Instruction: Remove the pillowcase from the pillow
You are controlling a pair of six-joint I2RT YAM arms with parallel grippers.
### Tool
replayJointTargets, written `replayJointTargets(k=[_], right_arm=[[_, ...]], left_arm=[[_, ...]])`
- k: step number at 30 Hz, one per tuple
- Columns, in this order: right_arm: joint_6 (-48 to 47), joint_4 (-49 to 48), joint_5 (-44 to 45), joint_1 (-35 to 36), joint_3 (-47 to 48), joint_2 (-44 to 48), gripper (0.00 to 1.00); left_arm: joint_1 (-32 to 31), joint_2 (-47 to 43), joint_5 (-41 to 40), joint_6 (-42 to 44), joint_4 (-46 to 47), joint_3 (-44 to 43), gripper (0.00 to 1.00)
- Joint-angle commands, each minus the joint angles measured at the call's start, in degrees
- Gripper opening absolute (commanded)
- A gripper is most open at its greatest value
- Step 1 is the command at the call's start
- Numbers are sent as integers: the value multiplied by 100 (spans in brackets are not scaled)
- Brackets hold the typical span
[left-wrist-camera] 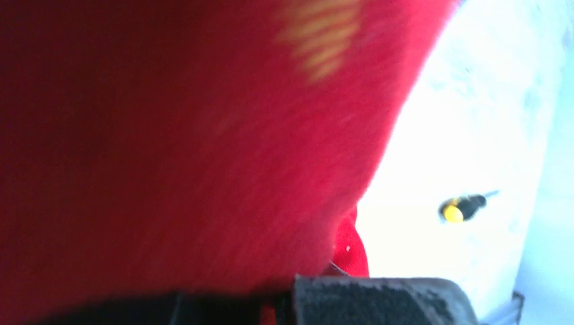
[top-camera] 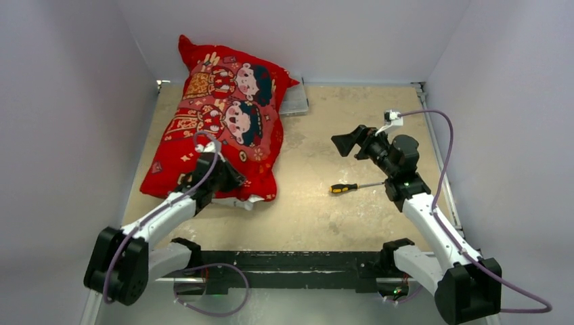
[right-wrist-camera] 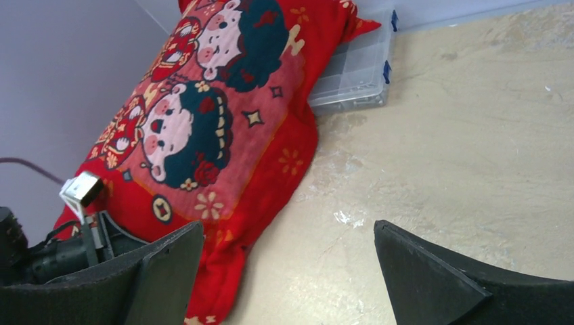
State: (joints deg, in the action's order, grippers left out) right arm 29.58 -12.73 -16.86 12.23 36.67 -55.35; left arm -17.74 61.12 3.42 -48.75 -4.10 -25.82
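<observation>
The red pillowcase (top-camera: 220, 122), printed with two cartoon children, covers the pillow and lies at the back left of the table. The pillow is almost all hidden inside it; only a sliver of white (top-camera: 245, 202) shows at the near edge. My left gripper (top-camera: 227, 177) sits on the pillowcase's near edge. In the left wrist view red fabric (left-wrist-camera: 189, 135) fills most of the frame, and the left gripper (left-wrist-camera: 281, 308) is closed on a fold of it. My right gripper (top-camera: 346, 142) is open and empty above the table's middle right. It points at the pillowcase (right-wrist-camera: 203, 122) in the right wrist view (right-wrist-camera: 288, 233).
A yellow-and-black screwdriver (top-camera: 345, 187) lies on the table between the arms, also seen in the left wrist view (left-wrist-camera: 460, 205). A clear plastic organiser box (top-camera: 296, 100) sits against the back wall, partly under the pillowcase's far corner (right-wrist-camera: 355, 68). Walls enclose the table.
</observation>
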Motion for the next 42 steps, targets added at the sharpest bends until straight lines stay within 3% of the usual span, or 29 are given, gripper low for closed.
replayJointTargets(k=[1,5,10,13,16,20,28,35,40,42], right_arm=[[-15,-362,-182,18,4,170,99],[-5,-332,-119,17,0,230,99],[28,-296,-22,18,-73,295,99],[60,-216,113,16,-81,376,99],[163,-77,424,21,-70,513,99],[309,-83,733,22,-94,609,99],[420,-119,735,22,-176,87,99],[449,-286,534,170,-251,-952,99],[569,-1025,383,864,-98,-1915,99],[592,-1282,230,1114,143,-2473,94]], left_arm=[[-1094,1067,764,-35,831,-835,0],[-2227,2132,748,-208,1462,-1966,0],[-2893,3565,987,25,1396,-3848,2],[-2934,3998,1123,133,1078,-4671,14],[-2920,3728,671,429,527,-4970,36],[-2911,2798,-400,794,-345,-4752,54],[-2896,846,-2334,850,-1648,-3386,63],[-2899,-281,-2021,430,-1887,-1787,63],[-2899,-795,-1922,358,-1910,-1190,64],[-2898,-773,-1801,403,-1770,-1133,64]])
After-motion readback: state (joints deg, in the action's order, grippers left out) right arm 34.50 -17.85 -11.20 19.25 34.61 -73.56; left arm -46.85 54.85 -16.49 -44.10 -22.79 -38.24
